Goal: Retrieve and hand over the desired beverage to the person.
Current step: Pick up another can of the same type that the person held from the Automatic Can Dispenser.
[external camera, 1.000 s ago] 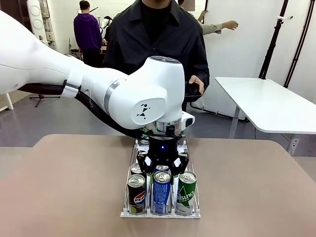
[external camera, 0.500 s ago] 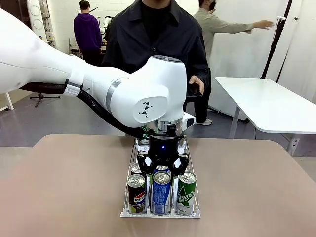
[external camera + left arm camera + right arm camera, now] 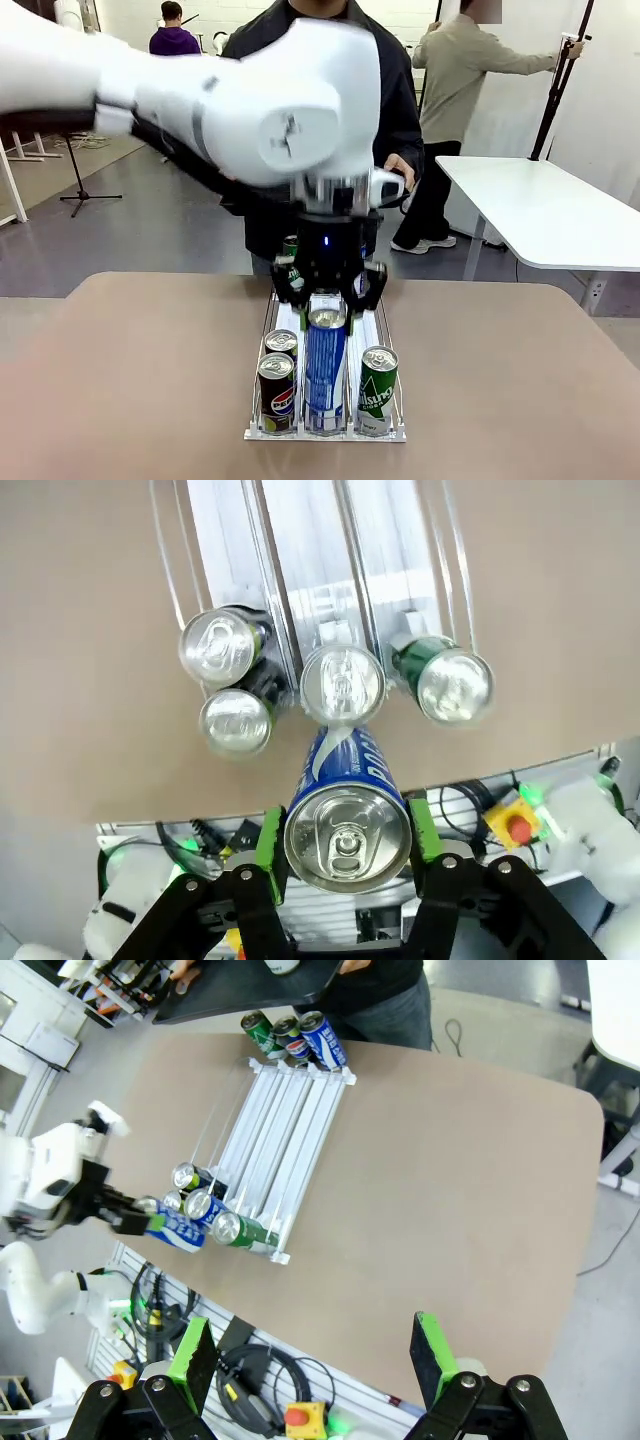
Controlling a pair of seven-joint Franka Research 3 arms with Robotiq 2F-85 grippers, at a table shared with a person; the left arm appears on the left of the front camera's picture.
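Observation:
My left gripper (image 3: 327, 293) is shut on a blue beverage can (image 3: 325, 375) and holds it upright just above the front of the white wire rack (image 3: 362, 335). In the left wrist view the same can (image 3: 345, 765) sits between the green pads (image 3: 270, 842), over the middle lane. Below it stand a silver-topped can (image 3: 342, 685), a green can (image 3: 452, 683) and two cans in the left lane (image 3: 218, 645). The person (image 3: 398, 95) in a dark jacket stands at the far side, one hand (image 3: 398, 168) near the table edge. My right gripper (image 3: 311, 1360) is open, high above the table.
A dark Pepsi can (image 3: 277, 392) and a green can (image 3: 377, 390) stand at the rack's front. More cans (image 3: 295, 1035) sit at the rack's far end. A white side table (image 3: 545, 215) stands at the right. Bare tabletop (image 3: 450, 1190) lies on both sides of the rack.
My left arm has risen, lifting the blue can out of the middle lane's front. The right gripper's state is unchanged. A bystander behind has walked to the right.

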